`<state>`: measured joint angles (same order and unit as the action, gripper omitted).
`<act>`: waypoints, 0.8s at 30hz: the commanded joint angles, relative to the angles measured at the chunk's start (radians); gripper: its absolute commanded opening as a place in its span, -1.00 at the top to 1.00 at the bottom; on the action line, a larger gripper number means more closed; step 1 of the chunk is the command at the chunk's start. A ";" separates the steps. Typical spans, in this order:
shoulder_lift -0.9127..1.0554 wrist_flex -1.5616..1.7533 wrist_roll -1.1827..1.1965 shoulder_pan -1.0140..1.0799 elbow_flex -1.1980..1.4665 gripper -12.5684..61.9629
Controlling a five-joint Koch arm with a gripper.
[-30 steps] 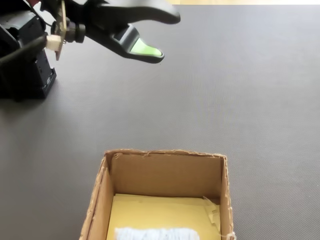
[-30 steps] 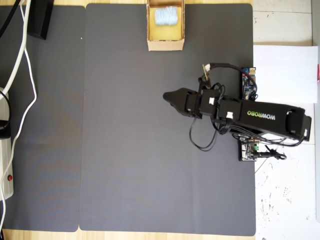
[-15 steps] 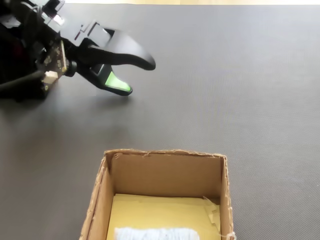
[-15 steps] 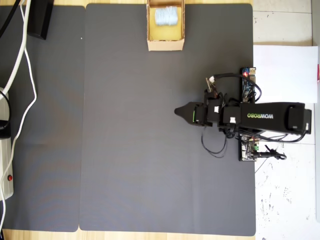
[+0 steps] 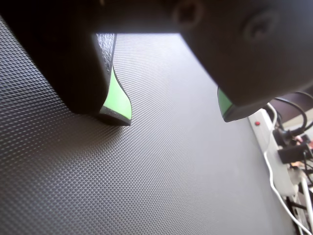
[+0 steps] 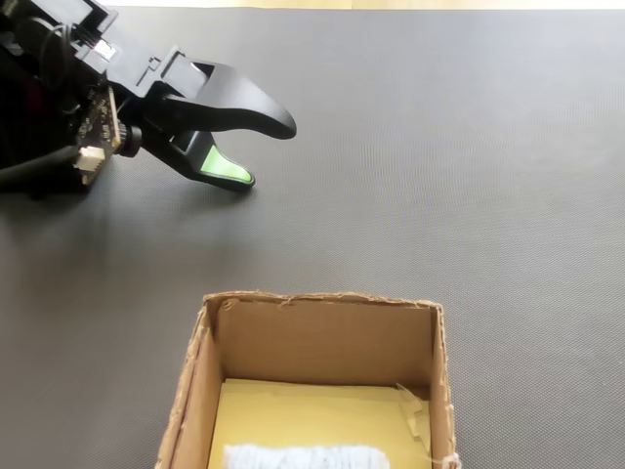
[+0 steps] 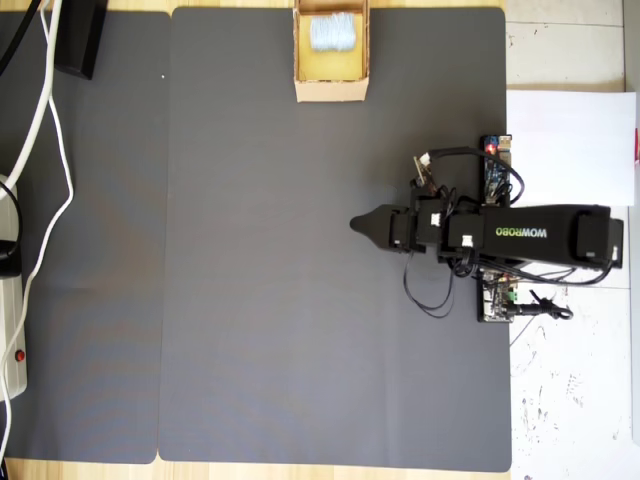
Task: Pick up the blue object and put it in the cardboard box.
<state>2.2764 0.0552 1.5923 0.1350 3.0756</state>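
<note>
The blue object is a pale blue-white roll lying inside the cardboard box at the top edge of the mat in the overhead view. A fixed view shows the roll on the yellowish floor of the box, cut off by the bottom edge. My gripper hangs open above the bare mat, up and to the left of the box in that view. In the wrist view the gripper shows two green-padded fingers wide apart with only mat between them. From overhead the gripper points left, well below the box.
A dark textured mat covers the table. A white power strip with white cables lies at the left edge, also at the right of the wrist view. A black object sits top left. White paper lies beside the arm's base.
</note>
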 commanded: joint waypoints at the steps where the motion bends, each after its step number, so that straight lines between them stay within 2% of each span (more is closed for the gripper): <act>1: 0.094 -0.117 0.012 0.000 0.043 -0.27; 24: 0.094 -0.110 0.008 0.011 0.043 -0.27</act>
<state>2.2764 0.0552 1.5923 0.1442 3.0787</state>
